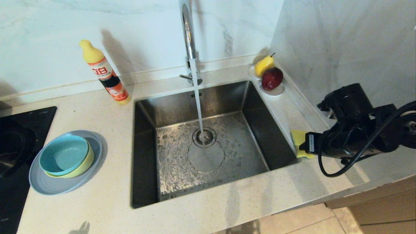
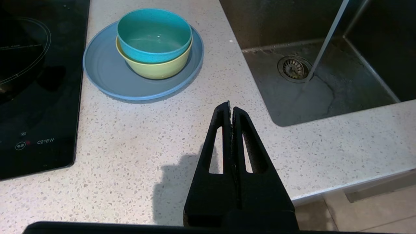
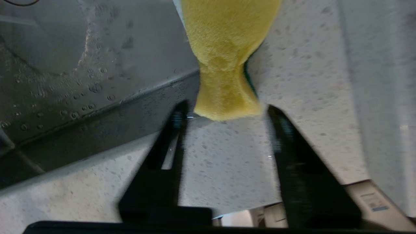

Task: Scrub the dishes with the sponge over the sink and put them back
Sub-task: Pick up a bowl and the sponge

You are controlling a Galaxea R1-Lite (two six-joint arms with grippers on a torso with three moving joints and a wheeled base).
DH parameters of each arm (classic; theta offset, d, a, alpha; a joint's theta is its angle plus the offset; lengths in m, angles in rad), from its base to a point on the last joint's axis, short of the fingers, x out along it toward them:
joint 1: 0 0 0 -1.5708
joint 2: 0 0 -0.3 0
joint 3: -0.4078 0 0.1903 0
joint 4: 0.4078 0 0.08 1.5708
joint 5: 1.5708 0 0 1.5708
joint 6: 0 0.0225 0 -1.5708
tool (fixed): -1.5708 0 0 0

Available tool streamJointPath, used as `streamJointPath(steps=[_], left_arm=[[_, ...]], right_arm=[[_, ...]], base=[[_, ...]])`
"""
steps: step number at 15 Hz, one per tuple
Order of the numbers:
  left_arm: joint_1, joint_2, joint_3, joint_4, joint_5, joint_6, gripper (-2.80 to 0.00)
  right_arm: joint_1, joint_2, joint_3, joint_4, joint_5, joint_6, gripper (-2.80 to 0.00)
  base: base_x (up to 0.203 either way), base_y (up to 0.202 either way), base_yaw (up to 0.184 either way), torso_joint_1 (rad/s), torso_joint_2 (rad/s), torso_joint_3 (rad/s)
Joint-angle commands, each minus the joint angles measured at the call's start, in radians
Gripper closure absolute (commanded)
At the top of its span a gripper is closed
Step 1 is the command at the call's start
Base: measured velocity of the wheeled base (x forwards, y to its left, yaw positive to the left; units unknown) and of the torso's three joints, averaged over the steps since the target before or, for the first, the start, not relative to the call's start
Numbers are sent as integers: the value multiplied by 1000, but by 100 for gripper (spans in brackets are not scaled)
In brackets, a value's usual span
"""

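While spread, right claw (image 3: 224, 112) faces sponge (image 3: 227, 58); left parked

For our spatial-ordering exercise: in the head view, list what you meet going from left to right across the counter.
Black cooktop → grey-blue plate with the stacked bowls → detergent bottle → sink with running faucet → fruit dish → yellow sponge → right gripper.
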Motion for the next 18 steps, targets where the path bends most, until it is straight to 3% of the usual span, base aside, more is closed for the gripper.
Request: streamJointPath(steps=[1,9,11,18], left_arm=[[0,-1,40,-1,1,0,0],[0,-1,40,-1,1,0,0],[0,-1,40,-2,1,0,0],[0,-1,40,-1,1,0,0]], right_arm=[[0,12,-1,2,-1,7,-280],[-13,45,-1,-4,5,37,-280],[-13,58,-11,-4,5,87,-280],[-10,79,-12,-24,11,82,-280]], base=[[0,0,0,0,0,0],[0,0,0,0,0,0],[0,0,0,0,0,0],[0,0,0,0,0,0]])
